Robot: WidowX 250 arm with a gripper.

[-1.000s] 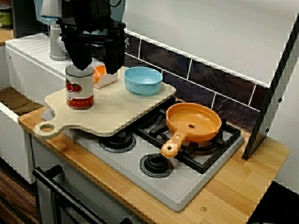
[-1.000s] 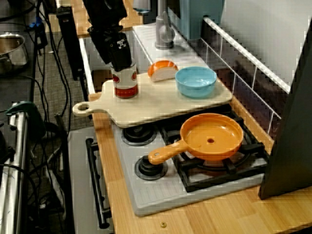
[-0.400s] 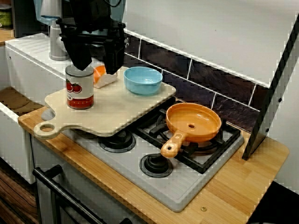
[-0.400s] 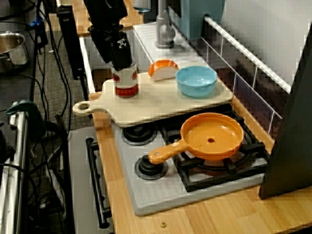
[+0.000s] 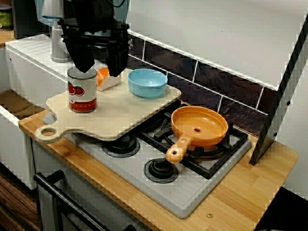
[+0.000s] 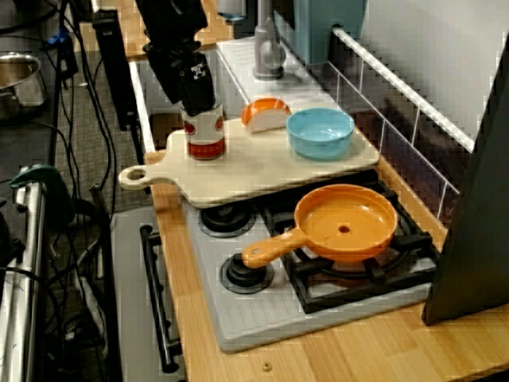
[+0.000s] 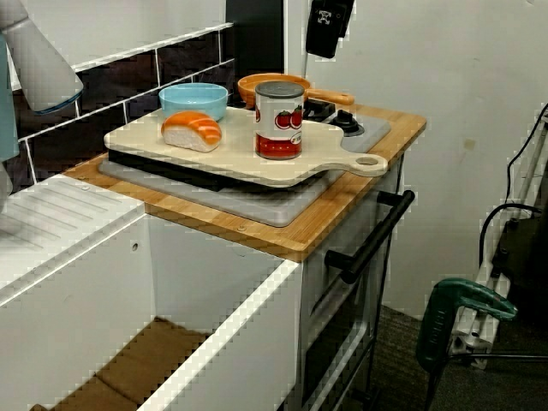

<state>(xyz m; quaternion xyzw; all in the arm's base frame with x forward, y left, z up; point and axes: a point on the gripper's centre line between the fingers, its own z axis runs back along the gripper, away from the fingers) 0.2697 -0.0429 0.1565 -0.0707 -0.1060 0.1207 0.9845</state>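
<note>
My black gripper (image 5: pixel 99 65) hangs open higher than a tomato can (image 5: pixel 82 90) and off to its stove side, with its fingers spread wide and nothing between them. The can stands upright at the handle end of a pale wooden cutting board (image 5: pixel 115 115). In the view from the stove's end the gripper (image 6: pixel 199 94) sits in front of the can (image 6: pixel 204 132), hiding its top. The view from the sink side shows the can (image 7: pixel 279 120) in full, with only a black part of the gripper (image 7: pixel 328 26) at the top edge. A piece of salmon sushi (image 7: pixel 192 131) and a blue bowl (image 5: pixel 147 82) lie further back on the board.
An orange pan (image 5: pixel 198 127) rests on the back burner of the grey stove (image 5: pixel 183 192), handle pointing forward. A metal faucet (image 6: pixel 269 48) and a white sink unit (image 7: pixel 77 231) stand beyond the board. A dark panel (image 5: pixel 281 96) leans at the right. The oven handle (image 7: pixel 372 235) juts out below.
</note>
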